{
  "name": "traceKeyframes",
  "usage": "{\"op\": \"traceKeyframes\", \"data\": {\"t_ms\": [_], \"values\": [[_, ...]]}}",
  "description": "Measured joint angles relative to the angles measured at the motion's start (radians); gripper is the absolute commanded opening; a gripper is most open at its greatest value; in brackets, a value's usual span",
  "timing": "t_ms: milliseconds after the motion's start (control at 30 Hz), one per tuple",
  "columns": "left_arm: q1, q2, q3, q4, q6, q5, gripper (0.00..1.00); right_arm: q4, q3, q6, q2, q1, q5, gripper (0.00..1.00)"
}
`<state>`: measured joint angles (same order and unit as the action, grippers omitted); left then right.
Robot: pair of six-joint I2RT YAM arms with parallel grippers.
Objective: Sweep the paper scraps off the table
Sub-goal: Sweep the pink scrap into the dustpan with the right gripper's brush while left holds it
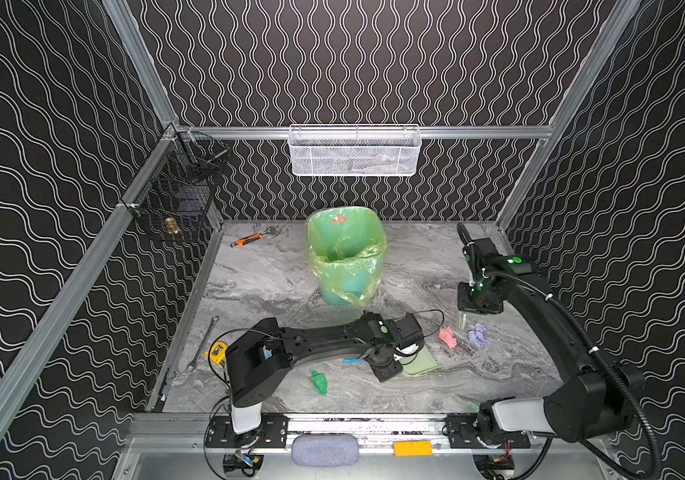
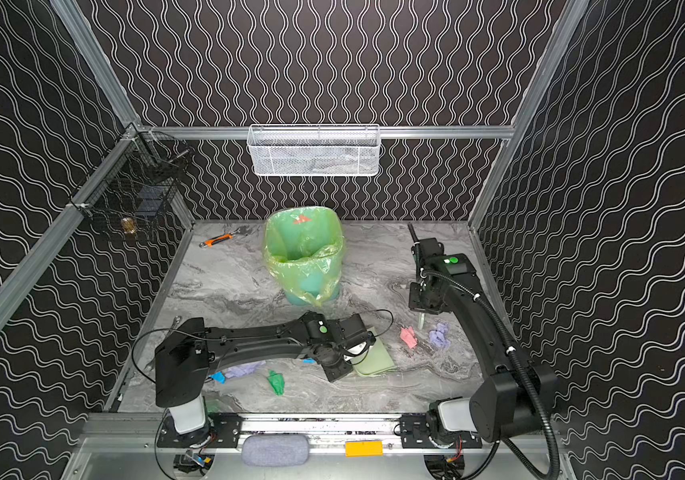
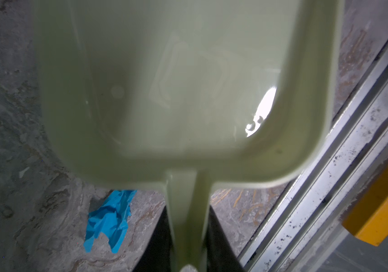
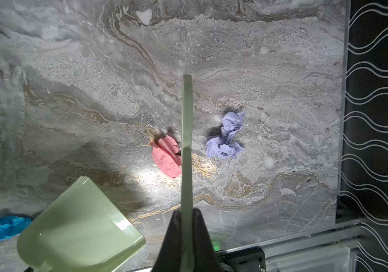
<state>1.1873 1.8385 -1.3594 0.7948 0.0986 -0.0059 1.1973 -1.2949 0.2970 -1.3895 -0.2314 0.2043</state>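
Spreading across the frame's lower middle, the grey desk (image 1: 423, 266) lies beneath a pale green dustpan (image 1: 421, 361), its handle clamped by the left fingers (image 3: 157, 235); right fingers (image 4: 174, 240) pinch a green blade (image 4: 186, 131) between pink scrap (image 1: 448, 336) and lilac scrap (image 1: 477, 334), centre-right

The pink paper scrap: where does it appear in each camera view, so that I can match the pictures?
Both top views: the pink paper scrap lies right of centre, just left of the lilac scrap.
Left wrist: not in it.
Right wrist: near the middle, its edge hidden behind the pale green tool.
Shared landmark: the pale green dustpan, visible in all four views.
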Motion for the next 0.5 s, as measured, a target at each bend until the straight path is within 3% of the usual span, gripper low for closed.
{"op": "traceKeyframes", "data": {"t_ms": [500], "values": [[-0.038,0.044,0.031,-0.045,-0.038,0.055,0.05,0.065,0.028,0.058,-0.019,-0.098,-0.034,0.00]]}}
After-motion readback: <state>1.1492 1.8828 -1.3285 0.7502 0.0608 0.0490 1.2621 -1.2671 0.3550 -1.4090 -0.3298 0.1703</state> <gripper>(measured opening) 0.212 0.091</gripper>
